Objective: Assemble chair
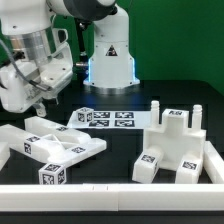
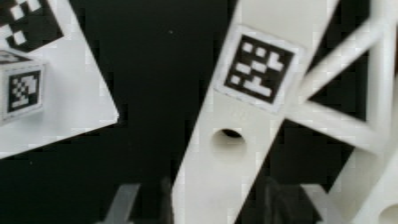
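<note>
The chair (image 1: 60, 148) lies in loose parts of chunky white plastic, and their faces carry square black-and-white tags. In the exterior view one heap sits at about seven o'clock: blocky bars side by side, joined by thin struts, with tags on their ends and sides. A second heap (image 1: 180, 140) sits at about four o'clock, made of thick slabs with two short posts standing up from the top. The heaps are well apart, with dark table (image 1: 120, 150) between them. The marker board (image 1: 102, 118) lies flat near the centre. A low white fence (image 1: 120, 190) runs along six o'clock and turns up the edge at four o'clock.

The gripper (image 1: 40, 100) hangs at nine o'clock, just above the first heap. The wrist view shows a long white bar (image 2: 240, 110) running slantwise, with one tag on its face and a round hole (image 2: 226, 136) nearer the fingers. Thinner struts branch off its far side. The fingers (image 2: 139, 200) are dim and blurred. They stand spread, one on each side of the bar, and it is unclear whether either touches it.
</note>
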### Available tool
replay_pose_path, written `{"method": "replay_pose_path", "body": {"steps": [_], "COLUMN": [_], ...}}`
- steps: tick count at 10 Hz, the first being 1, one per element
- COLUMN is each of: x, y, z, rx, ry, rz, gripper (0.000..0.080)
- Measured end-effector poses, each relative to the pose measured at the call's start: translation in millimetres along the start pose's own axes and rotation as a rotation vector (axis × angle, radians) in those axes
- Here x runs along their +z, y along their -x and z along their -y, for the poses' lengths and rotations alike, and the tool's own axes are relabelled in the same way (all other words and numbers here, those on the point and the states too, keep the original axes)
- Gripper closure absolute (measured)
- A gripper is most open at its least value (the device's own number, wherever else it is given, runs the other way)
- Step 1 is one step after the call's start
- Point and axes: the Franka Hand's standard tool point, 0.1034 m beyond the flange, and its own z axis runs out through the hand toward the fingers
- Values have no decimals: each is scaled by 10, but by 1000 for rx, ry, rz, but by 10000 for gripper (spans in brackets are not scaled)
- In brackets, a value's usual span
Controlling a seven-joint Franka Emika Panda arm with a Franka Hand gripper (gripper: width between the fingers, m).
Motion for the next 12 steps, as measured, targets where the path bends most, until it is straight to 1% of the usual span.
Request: {"method": "replay_pose_path", "body": {"steps": [1, 2, 3, 4, 5, 6, 7, 10, 11, 12], "x": [3, 14, 56, 100, 156, 225, 275, 306, 387, 481], "y": [3, -6, -4, 1, 28, 40, 52, 40, 1, -12], "z": [0, -4, -29, 14, 3, -46, -62, -68, -93, -94], "rx": [7, 7, 99, 191, 234, 225, 236, 242, 285, 317], "ry": [0, 2, 42, 28, -1, -11, -8, -3, 5, 6], "rz": [1, -2, 2, -25, -59, -83, -100, -109, -132, -165], "gripper": [558, 558, 458, 307, 200, 166, 166, 151, 151, 151]}}
